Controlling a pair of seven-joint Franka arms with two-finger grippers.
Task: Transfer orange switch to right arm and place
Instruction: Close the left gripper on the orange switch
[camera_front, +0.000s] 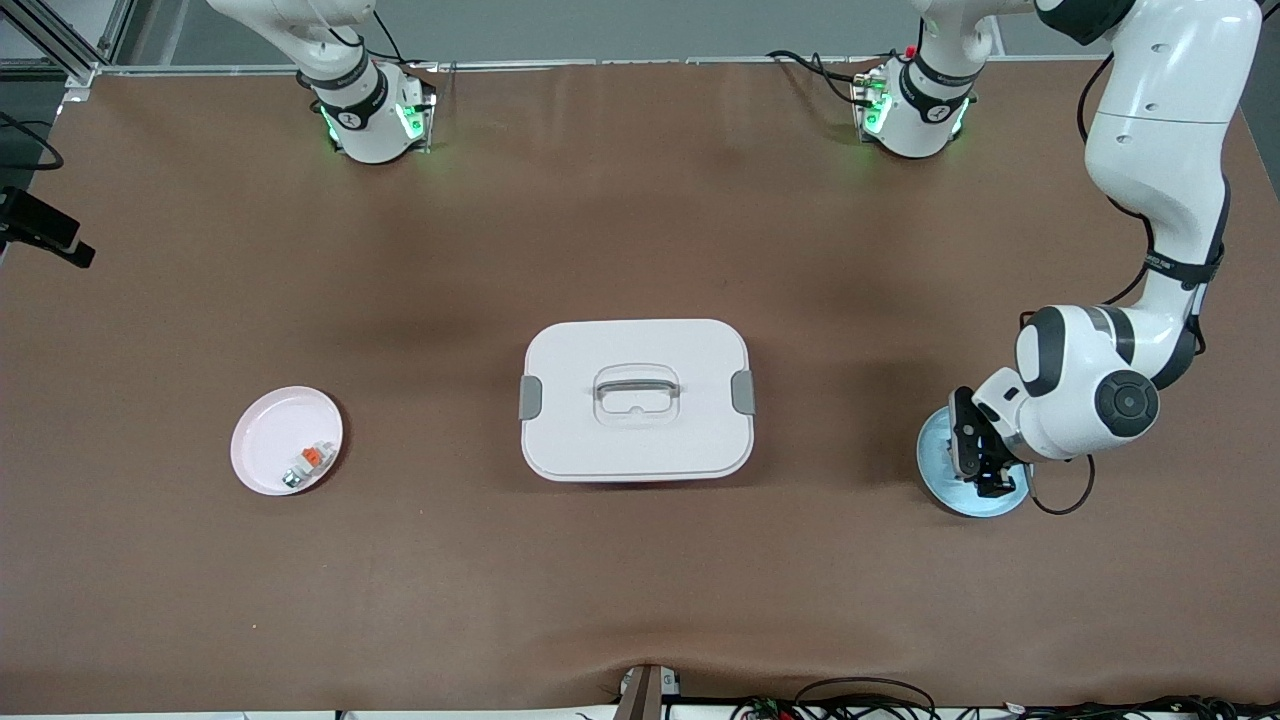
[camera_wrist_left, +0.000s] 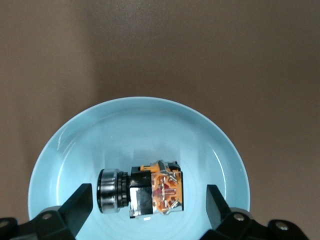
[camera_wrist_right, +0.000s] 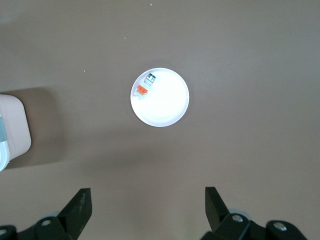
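low at 4 o'clock in the front view, the blue plate (camera_front: 940, 478) sits at the left arm's end of the table. left gripper (camera_front: 985, 470) hangs right over it, fingers (camera_wrist_left: 80, 202) spread wide, gripping nothing. orange switch (camera_wrist_left: 142, 191) lies on its side in that plate, between the 2 fingers, untouched. white lidded box (camera_front: 636, 399) sits dead centre. pink plate (camera_front: 286, 440) at 8 o'clock carries a whitish-grey part (camera_front: 308, 464). right gripper (camera_wrist_right: 147, 207) is up high over the table near the pink plate, wide open and empty.
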